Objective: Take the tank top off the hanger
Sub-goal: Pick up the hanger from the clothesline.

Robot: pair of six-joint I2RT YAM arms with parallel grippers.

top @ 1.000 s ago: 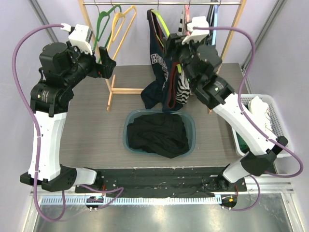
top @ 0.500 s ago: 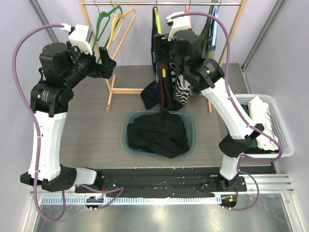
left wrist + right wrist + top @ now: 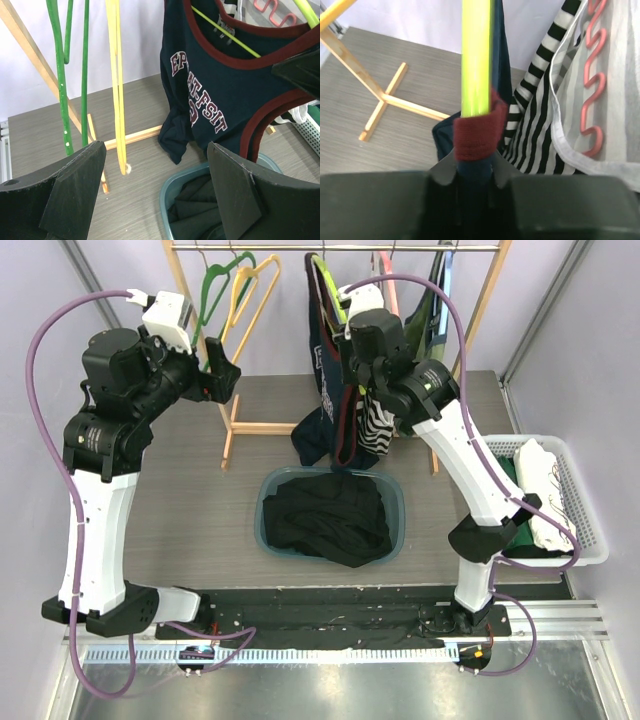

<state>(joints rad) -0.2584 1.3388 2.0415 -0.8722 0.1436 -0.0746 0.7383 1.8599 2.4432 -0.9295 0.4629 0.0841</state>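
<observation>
A navy tank top (image 3: 326, 390) with maroon trim and white lettering hangs on a lime-yellow hanger (image 3: 336, 295) from the rail. In the right wrist view the hanger's arm (image 3: 476, 60) runs down into the maroon-edged strap (image 3: 477, 132). My right gripper (image 3: 474, 167) is shut on the navy cloth just below that trim. From above, the right gripper (image 3: 354, 348) sits at the top's shoulder. My left gripper (image 3: 156, 147) hangs open and holds nothing, off to the left (image 3: 222, 370). It faces the tank top (image 3: 210, 95) from a distance.
A teal basin (image 3: 268, 502) of dark clothes sits on the table below the rail. A striped garment (image 3: 535, 125) and a pink hanger (image 3: 595, 90) hang right beside the strap. Empty green (image 3: 215, 290) and yellow (image 3: 252, 290) hangers hang left. A white basket (image 3: 575, 465) stands at the right.
The right arm moved down to the tank top's shoulder, and its jaws opened wide, then closed on the strap. The left arm has not moved.
</observation>
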